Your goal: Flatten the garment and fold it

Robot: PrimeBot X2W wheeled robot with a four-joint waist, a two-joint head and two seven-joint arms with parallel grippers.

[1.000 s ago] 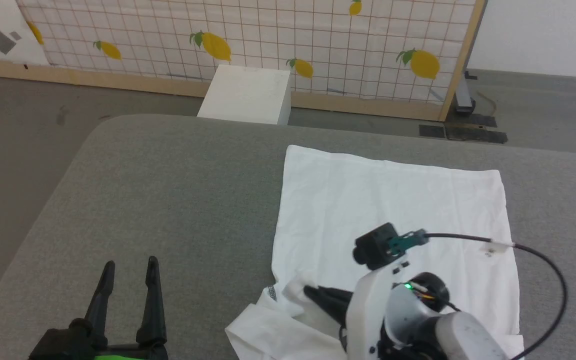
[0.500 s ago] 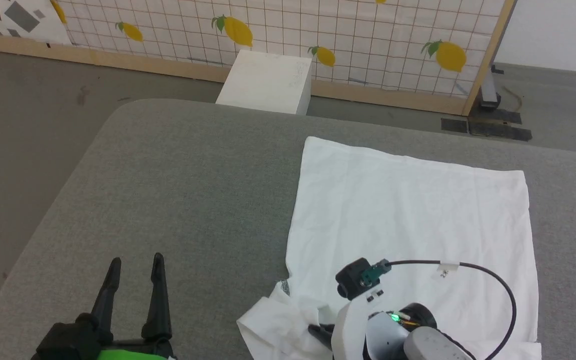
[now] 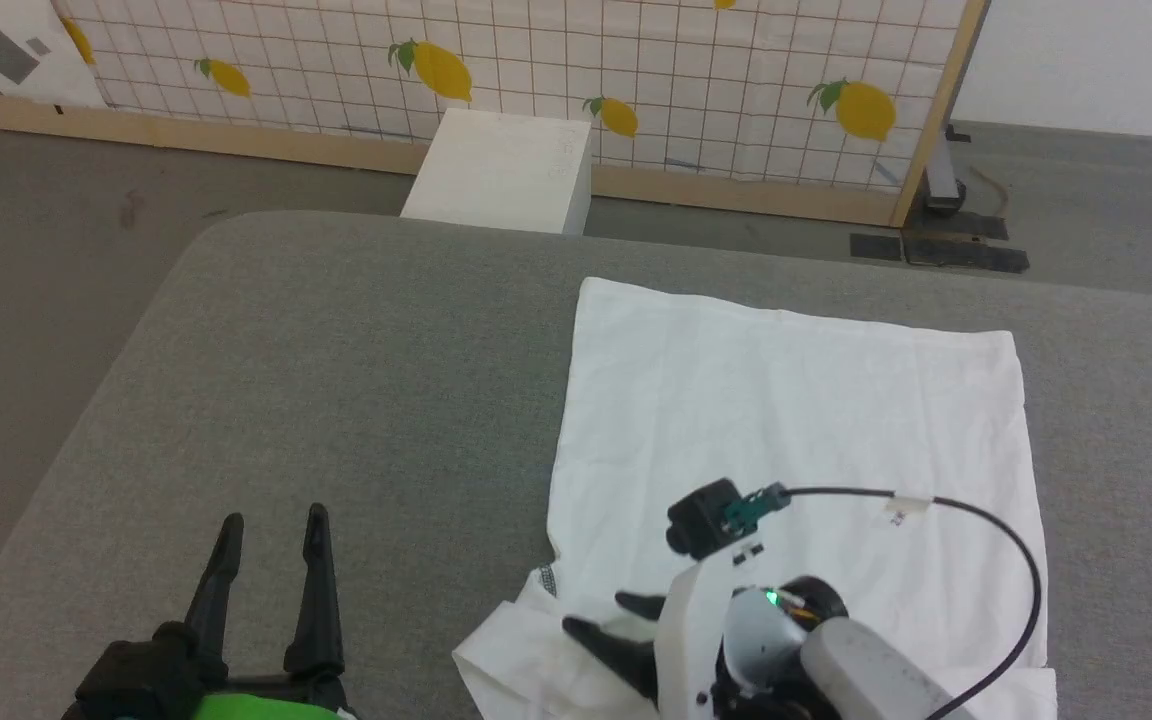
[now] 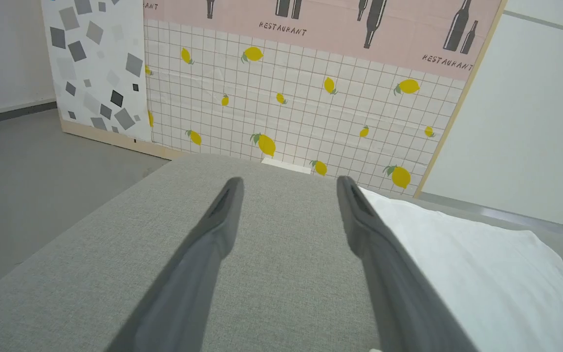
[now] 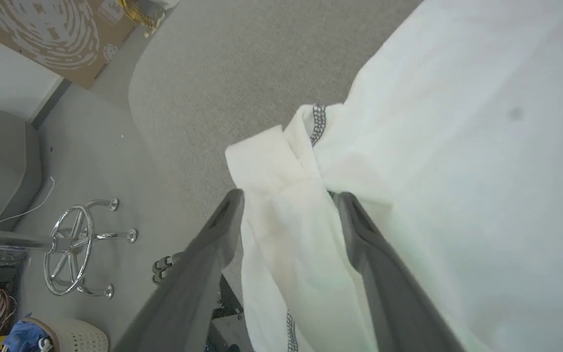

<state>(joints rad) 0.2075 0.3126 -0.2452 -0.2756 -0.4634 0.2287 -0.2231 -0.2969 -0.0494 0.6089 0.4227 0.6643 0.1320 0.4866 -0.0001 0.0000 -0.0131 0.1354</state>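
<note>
Flattening largely done: garment [image 3: 786, 400] lies smooth, 4 o'clock on grey surface [image 3: 336, 350]; sleeve [image 3: 506, 655] bunched at its 7 o'clock corner, right claw [image 3: 598, 612] open astride it, gripping nothing; left claw [image 3: 273, 517] open, empty. Folding outstanding.

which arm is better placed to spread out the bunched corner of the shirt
Right: its open end effector straddles the bunched corner; the left end effector is over bare surface, off the shirt.
</note>
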